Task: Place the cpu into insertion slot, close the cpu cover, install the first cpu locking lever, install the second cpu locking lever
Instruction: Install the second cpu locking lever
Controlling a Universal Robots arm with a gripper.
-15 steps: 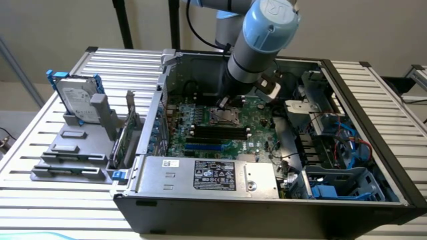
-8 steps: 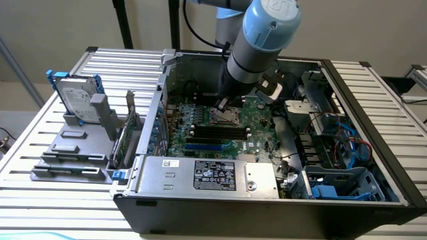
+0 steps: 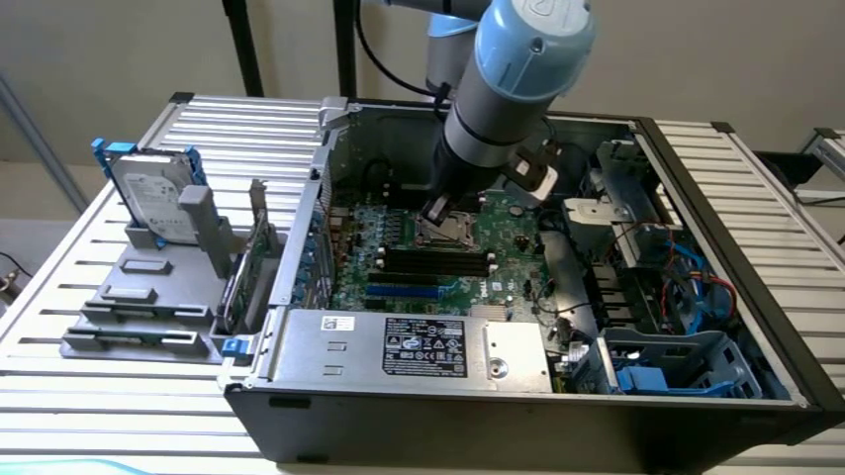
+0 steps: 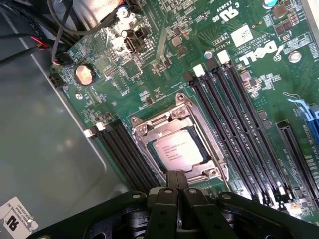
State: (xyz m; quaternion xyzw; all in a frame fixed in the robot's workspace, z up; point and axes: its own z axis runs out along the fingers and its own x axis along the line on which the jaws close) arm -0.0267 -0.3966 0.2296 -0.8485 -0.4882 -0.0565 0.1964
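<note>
The cpu (image 4: 178, 148) lies flat in the insertion slot (image 3: 452, 231), its pale metal top with printed text facing up. The cpu cover (image 4: 149, 124), a silvery metal frame, is down around the chip on the green motherboard (image 4: 149, 59). My gripper (image 4: 175, 175) is shut with nothing between its black fingers. Its tip rests at the cover's near edge, touching or just above the metal. In the exterior view the arm reaches down into the open computer case, with the gripper (image 3: 434, 210) right over the socket.
Long black memory slots (image 4: 234, 114) flank the socket on both sides. A coin battery (image 4: 84, 74) and loose cables (image 4: 55, 30) lie further off. The power supply (image 3: 410, 346), a blue drive cage (image 3: 674, 366) and the case walls hem the board in. A hard drive (image 3: 152, 193) stands outside.
</note>
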